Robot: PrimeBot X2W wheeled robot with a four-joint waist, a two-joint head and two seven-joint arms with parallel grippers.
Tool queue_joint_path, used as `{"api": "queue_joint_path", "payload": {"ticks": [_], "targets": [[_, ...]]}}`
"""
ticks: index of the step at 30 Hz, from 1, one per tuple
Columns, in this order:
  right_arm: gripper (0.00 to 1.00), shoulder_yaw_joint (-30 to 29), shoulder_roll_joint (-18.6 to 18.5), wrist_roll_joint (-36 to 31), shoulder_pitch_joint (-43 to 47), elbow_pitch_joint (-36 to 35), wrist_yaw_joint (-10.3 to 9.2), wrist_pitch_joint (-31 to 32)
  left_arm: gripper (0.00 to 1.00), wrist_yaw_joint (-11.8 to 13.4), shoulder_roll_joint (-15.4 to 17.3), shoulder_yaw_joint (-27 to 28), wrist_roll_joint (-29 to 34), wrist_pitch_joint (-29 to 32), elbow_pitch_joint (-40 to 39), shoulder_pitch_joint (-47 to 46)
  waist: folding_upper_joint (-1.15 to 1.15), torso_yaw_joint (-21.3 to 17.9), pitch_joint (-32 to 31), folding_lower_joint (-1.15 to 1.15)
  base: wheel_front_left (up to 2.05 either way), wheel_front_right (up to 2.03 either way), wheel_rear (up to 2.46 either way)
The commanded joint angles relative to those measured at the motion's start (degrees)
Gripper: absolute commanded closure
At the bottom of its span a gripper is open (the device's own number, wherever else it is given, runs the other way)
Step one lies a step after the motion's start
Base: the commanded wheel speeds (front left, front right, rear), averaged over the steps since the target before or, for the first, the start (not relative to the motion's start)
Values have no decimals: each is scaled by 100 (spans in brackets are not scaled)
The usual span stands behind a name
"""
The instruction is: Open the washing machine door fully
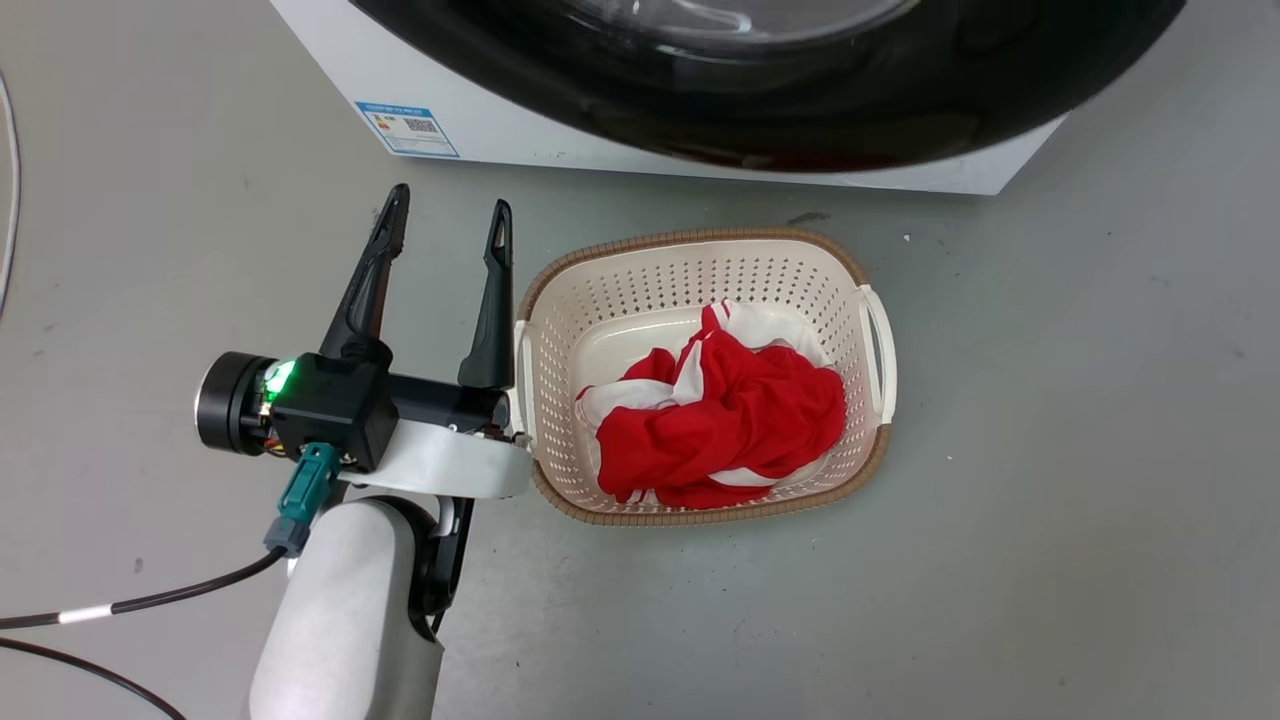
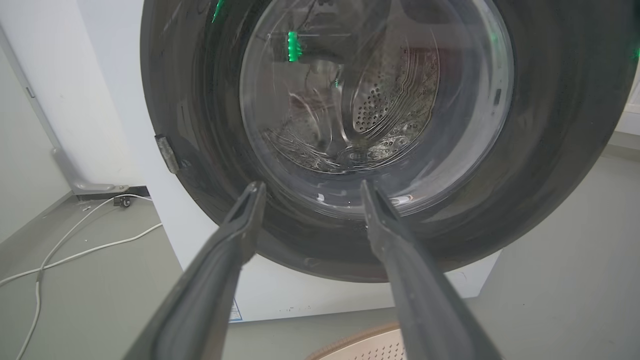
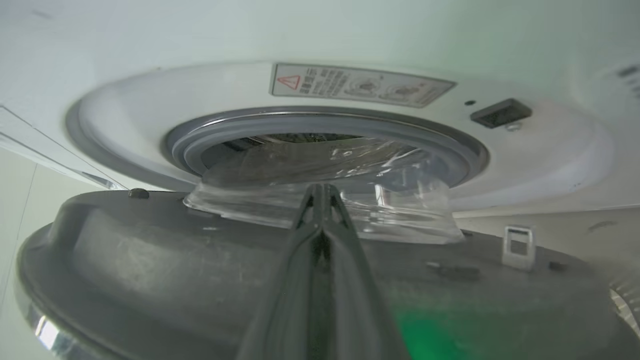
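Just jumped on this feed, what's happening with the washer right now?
The washing machine door is ajar, not fully open: its glass bowl sits close to the rubber ring of the opening. The right gripper, fingers shut, is in the gap behind the door, at or near its inner face. The left gripper hovers open over the floor beside a basket of red and white clothes.
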Motion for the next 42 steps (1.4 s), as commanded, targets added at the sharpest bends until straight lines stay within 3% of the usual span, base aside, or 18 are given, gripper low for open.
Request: {"api": "queue_joint_path", "payload": {"ticks": [1,16,28,42], "targets": [[100,-4,14,39,127,-56,-1,103,0,20,-7,-13,-20,-15,18,-62,0,-14,-29,-1,0,0,0],[100,-59,120,479,1188,-782,1,1312,0,-31,-6,35,37,-15,295,252,0,-157,-718,-1,0,0,0],[100,98,487,649,2451,-1686,0,1614,0,-87,-7,236,61,-15,513,825,0,-266,-1480,-1,0,0,0],[100,419,900,798,3438,-2867,0,1745,0,-47,-6,279,-28,-15,571,1041,0,-191,-1780,-1,0,0,0]]}}
